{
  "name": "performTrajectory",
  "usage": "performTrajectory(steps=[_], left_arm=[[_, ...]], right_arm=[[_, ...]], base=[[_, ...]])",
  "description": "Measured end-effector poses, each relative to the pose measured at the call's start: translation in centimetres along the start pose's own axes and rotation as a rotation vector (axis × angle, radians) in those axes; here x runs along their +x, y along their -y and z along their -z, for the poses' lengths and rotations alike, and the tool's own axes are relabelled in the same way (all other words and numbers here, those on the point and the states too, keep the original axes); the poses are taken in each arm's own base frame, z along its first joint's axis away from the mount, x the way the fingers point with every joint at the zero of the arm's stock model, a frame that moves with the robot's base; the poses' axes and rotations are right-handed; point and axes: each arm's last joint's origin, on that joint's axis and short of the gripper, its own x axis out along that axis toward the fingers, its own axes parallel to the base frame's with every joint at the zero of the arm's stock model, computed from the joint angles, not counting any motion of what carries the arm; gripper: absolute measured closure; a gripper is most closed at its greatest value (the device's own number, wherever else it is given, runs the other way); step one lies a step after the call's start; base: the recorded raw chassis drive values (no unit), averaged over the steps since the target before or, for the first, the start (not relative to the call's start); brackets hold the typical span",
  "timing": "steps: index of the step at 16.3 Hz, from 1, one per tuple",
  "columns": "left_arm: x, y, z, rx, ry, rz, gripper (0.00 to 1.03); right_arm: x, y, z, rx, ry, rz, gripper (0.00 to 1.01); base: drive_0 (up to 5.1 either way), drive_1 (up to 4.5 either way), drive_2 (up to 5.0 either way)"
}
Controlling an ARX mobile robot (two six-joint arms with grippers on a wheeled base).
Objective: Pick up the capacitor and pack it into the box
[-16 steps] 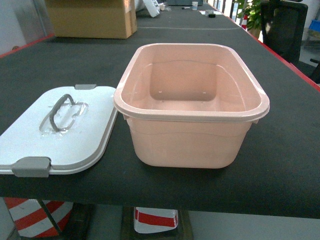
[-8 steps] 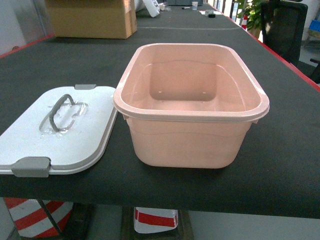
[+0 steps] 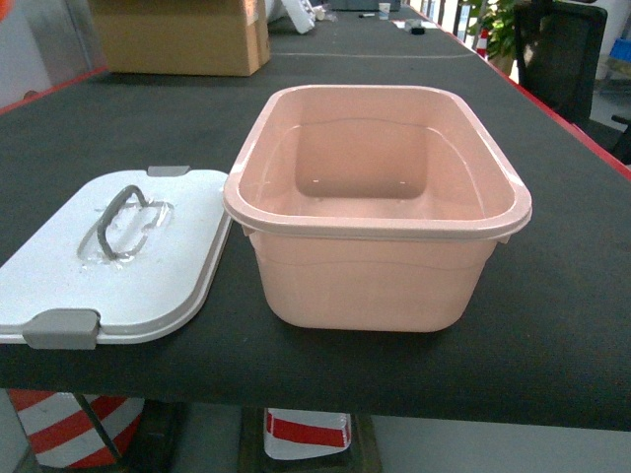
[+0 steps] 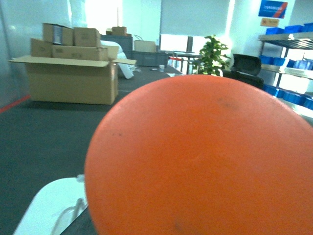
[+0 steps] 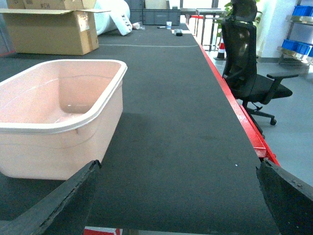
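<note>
At the far left, the white lid [image 3: 118, 256] was seen lying flat on the black tabletop [image 3: 562, 325], grey handle [image 3: 116, 219] uppermost, just beside the box and well short of the cardboard carton [image 3: 177, 34] at the back. The left wrist view was about half filled by a rounded orange body, taken to be the capacitor [image 4: 205, 156], held up close to that camera with the lid's corner below it; its broad face was turned to the lens, and its long axis could not be told. The left jaws were closed on it. The pink box [image 3: 375, 225] stood upright, open and empty, its long axis running away from the robot. The carrying step was judged to be in hand; a move rightward over the rim and a release would be called for next. The right gripper [image 5: 178, 166] was held released, nothing between its jaws.
</note>
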Motion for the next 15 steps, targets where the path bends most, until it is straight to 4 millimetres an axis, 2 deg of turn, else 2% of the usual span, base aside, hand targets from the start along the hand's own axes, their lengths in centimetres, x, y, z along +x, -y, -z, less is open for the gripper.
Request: performTrajectory(steps=[3,4,5,6,8,9,10,12,13,15], left_arm=[[9.6,5.6,0.8,0.044,-0.073,0.119,0.6],[12.9,7.2,1.7,0.056,-0.099,0.137,0.6],[15.4,8.2,2.7,0.064,-0.131,0.155,0.6],[17.6,9.2,4.2,0.072,-0.143,0.149,0.51],[18.3,9.4,5.7,0.083,-0.179,0.148,0.28],[18.3,9.4,5.2,0.077,-0.156,0.145,0.12],[18.3,9.4,4.9,0.076,-0.15,0.145,0.03],[18.3,9.4,5.0,0.078,-0.156,0.145,0.05],[17.2,6.9,3.8,0.03,-0.073,0.144,0.05],[16.8,5.0,3.0,0.034,-0.062,0.104,0.05]], right_arm=[[0.0,0.0,0.0,0.0,0.0,0.0,0.03],[0.0,0.0,0.0,0.0,0.0,0.0,0.03],[0.0,0.0,0.0,0.0,0.0,0.0,0.03],[0.0,0.0,0.0,0.0,0.0,0.0,0.03],[0.0,0.0,0.0,0.0,0.0,0.0,0.03],[0.0,0.0,0.0,0.0,0.0,0.0,0.03],[0.0,0.0,0.0,0.0,0.0,0.0,0.03],[0.0,0.0,0.0,0.0,0.0,0.0,0.03],[0.0,0.0,0.0,0.0,0.0,0.0,0.03],[0.0,0.0,0.0,0.0,0.0,0.0,0.03]], base=[[0.0,0.0,0.0],[0.0,0.0,0.0],[0.0,0.0,0.0],[0.0,0.0,0.0],[0.0,0.0,0.0],[0.0,0.0,0.0],[0.0,0.0,0.0],[0.0,0.0,0.0],[0.0,0.0,0.0],[0.0,0.0,0.0]])
